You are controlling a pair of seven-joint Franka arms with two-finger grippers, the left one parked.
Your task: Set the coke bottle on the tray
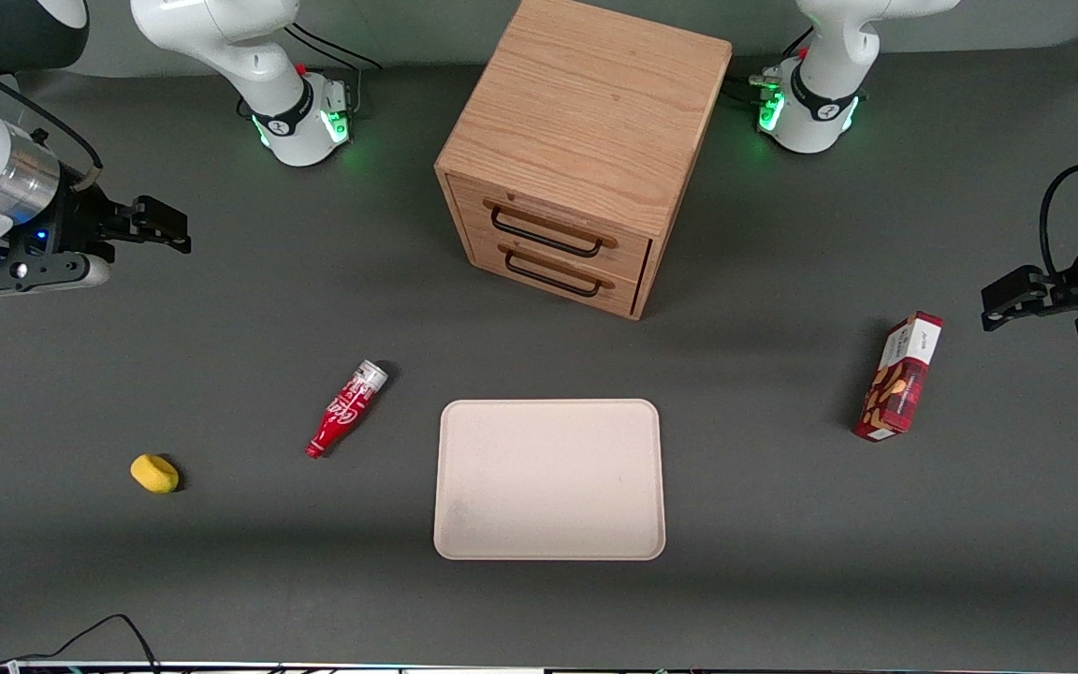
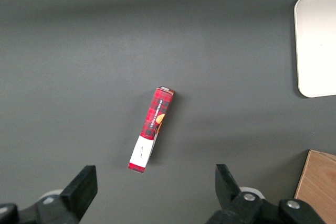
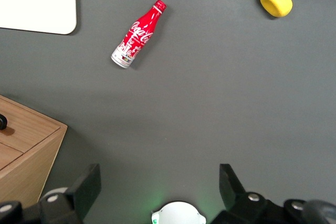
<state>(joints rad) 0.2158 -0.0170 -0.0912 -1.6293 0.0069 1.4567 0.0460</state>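
Observation:
The coke bottle (image 1: 346, 409) lies on its side on the grey table, beside the cream-beige tray (image 1: 549, 478), toward the working arm's end; its silvery wide end points away from the front camera and its red neck toward it. It also shows in the right wrist view (image 3: 137, 35), with a corner of the tray (image 3: 37, 1). My gripper (image 1: 160, 225) hangs high above the table at the working arm's end, well away from the bottle and farther from the front camera. Its fingers (image 3: 86, 184) stand wide apart with nothing between them.
A wooden two-drawer cabinet (image 1: 576, 150) stands farther from the front camera than the tray. A yellow lump (image 1: 154, 473) lies toward the working arm's end. A red-and-white snack box (image 1: 899, 376) lies toward the parked arm's end.

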